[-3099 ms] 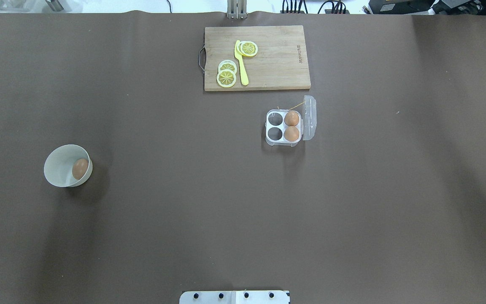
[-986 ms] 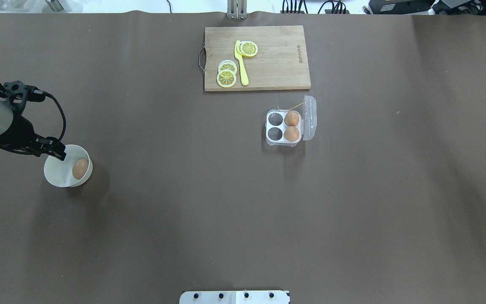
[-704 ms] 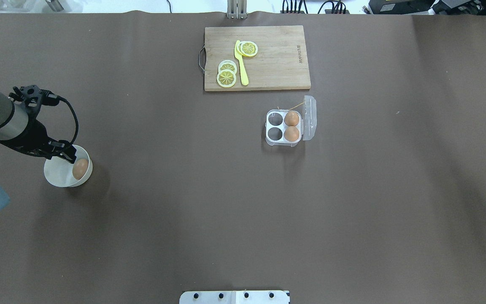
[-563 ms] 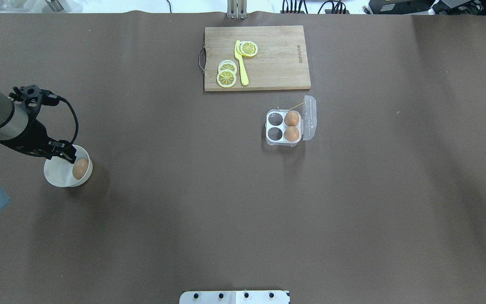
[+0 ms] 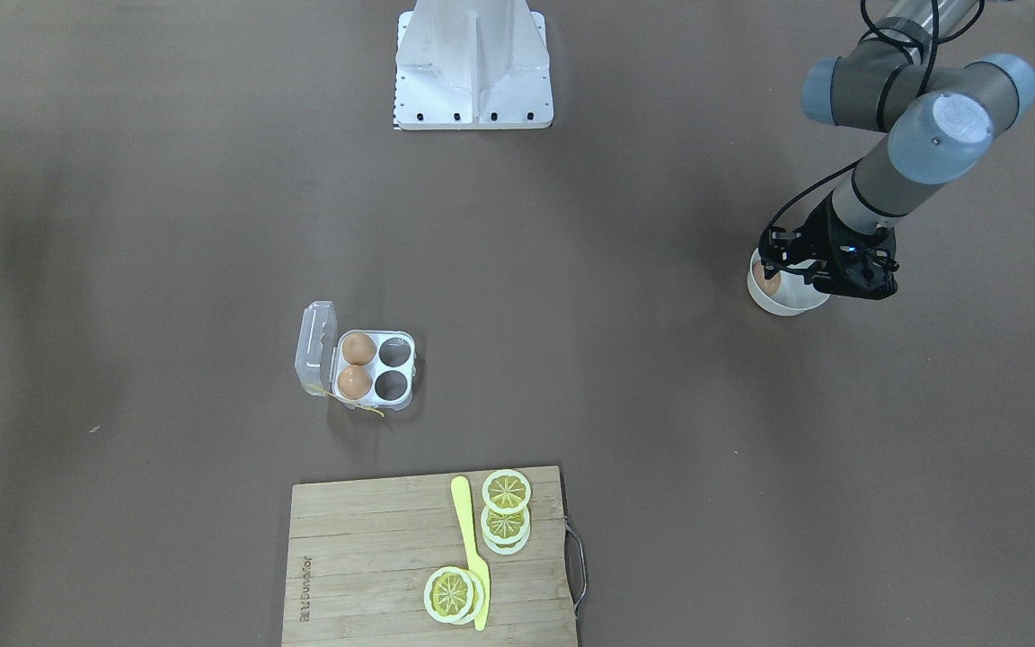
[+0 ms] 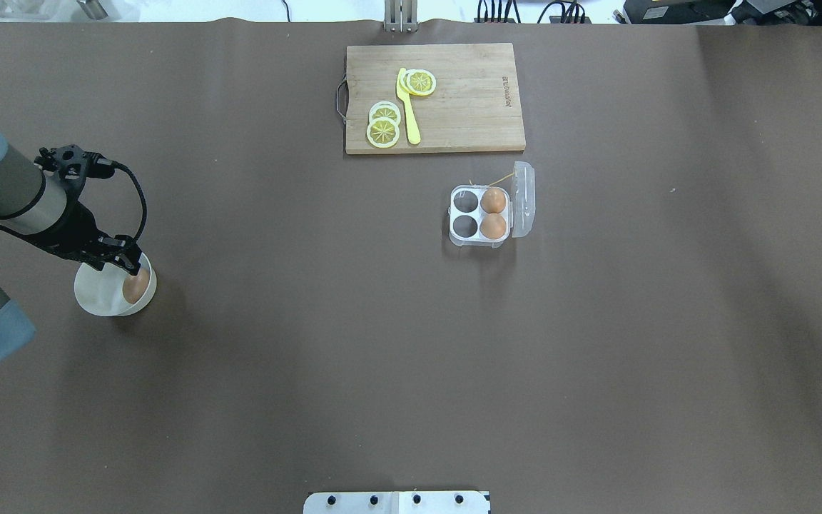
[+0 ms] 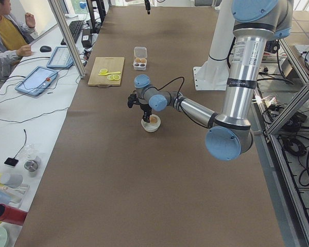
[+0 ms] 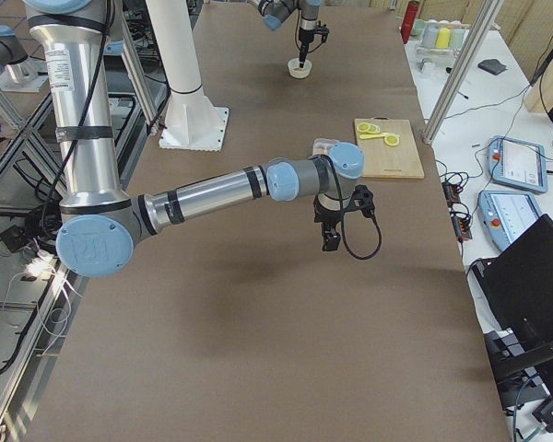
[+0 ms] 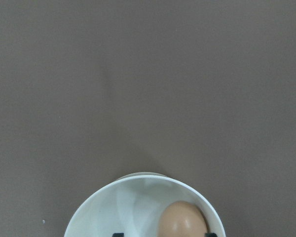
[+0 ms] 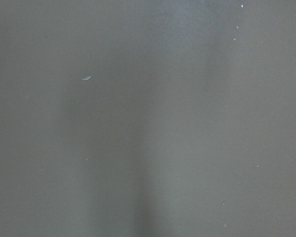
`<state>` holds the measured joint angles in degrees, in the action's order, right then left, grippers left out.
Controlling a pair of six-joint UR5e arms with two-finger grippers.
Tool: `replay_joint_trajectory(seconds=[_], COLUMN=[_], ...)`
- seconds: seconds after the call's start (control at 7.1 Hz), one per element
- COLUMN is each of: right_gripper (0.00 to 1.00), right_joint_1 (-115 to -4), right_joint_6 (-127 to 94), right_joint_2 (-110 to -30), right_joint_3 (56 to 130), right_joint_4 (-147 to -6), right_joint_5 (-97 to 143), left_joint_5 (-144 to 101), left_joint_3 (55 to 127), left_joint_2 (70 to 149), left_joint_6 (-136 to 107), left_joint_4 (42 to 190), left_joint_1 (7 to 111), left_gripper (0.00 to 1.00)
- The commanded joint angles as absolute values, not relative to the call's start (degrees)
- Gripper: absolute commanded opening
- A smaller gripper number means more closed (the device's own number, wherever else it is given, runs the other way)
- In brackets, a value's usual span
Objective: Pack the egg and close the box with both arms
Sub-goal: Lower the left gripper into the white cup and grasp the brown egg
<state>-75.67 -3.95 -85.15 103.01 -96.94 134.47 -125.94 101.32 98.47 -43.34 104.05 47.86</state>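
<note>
A light-brown egg (image 6: pixel 135 287) lies in a round white bowl (image 6: pixel 97 300) at the table's left. My left gripper (image 6: pixel 122 260) hangs over the bowl. It is open, and its two fingertips (image 9: pixel 117 234) straddle the egg (image 9: pixel 180 222) in the left wrist view. The clear box (image 6: pixel 465 226) stands mid-table, lid (image 6: pixel 524 200) open to the right. It holds two eggs (image 6: pixel 493 200) in its right cells, and the two left cells are empty. My right gripper (image 8: pixel 330 241) hovers above bare table far right of the box. I cannot tell if it is open or shut.
A wooden cutting board (image 6: pixel 468 107) with lemon slices (image 6: pixel 383 132) and a yellow knife (image 6: pixel 408 114) lies behind the box. The white robot base (image 6: pixel 397 502) is at the near edge. A person sits at a side bench (image 7: pixel 10 38).
My left arm came in from the left and moved right, bringing its gripper over the egg in the bowl. The right gripper appeared at the right edge and has held still since.
</note>
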Motion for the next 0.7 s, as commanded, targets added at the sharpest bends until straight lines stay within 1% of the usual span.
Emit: replay_joint_trajectory(seconds=[0.0, 0.56], right_gripper=[1.00, 1.00], right_joint_1=[-75.7, -75.7], right_joint_6=[-4.0, -4.0], right_joint_2=[-85.2, -85.1], right_joint_3=[103.0, 103.1], right_joint_4=[-96.9, -96.9], right_joint_5=[134.5, 134.5], left_joint_5=[-125.9, -126.0], left_joint_3=[100.7, 100.0], left_joint_2=[98.5, 98.6], left_joint_6=[-43.4, -43.4], left_joint_4=[104.1, 104.1], left_joint_1=[47.2, 46.6], left_gripper=[0.62, 0.62])
